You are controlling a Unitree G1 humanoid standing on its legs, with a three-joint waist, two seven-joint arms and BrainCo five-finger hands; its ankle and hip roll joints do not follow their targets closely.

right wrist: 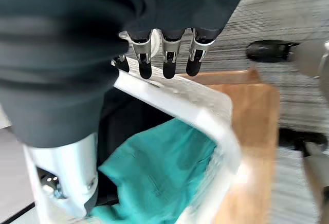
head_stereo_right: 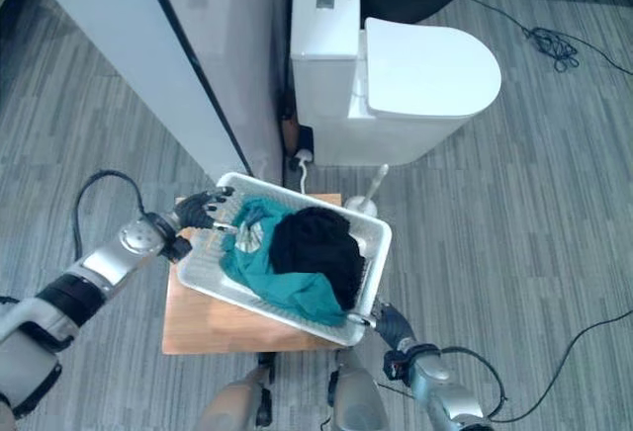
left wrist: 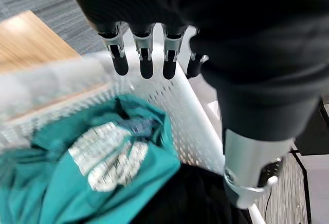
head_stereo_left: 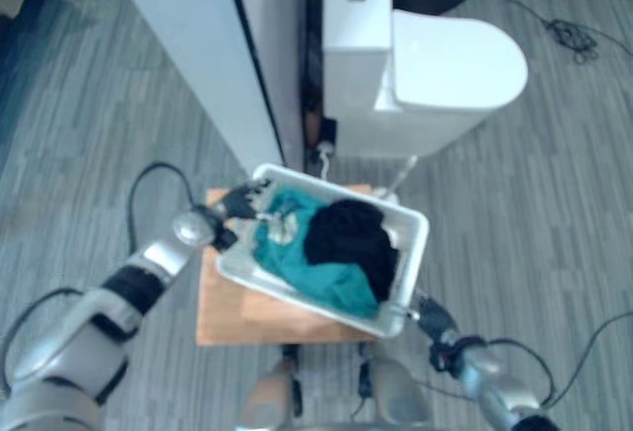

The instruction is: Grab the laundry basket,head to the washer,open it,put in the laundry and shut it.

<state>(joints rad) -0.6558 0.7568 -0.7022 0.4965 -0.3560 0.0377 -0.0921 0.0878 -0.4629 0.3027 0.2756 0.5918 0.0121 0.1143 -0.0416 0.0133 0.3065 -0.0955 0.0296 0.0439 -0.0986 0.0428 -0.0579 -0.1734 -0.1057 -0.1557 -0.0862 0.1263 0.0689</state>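
Two hands, left hand [head_stereo_left: 235, 204] & right hand [head_stereo_right: 391, 324], spread open at opposite rims of stiff, light white plastic laundry basket [head_stereo_left: 420, 238] w/ soft clothes.

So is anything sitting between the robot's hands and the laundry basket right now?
Nothing visible does. The left hand is at one end of the white laundry basket and the right hand at the opposite end, both right at its rim. The teal cloth and black garment lie inside, clear of both hands.
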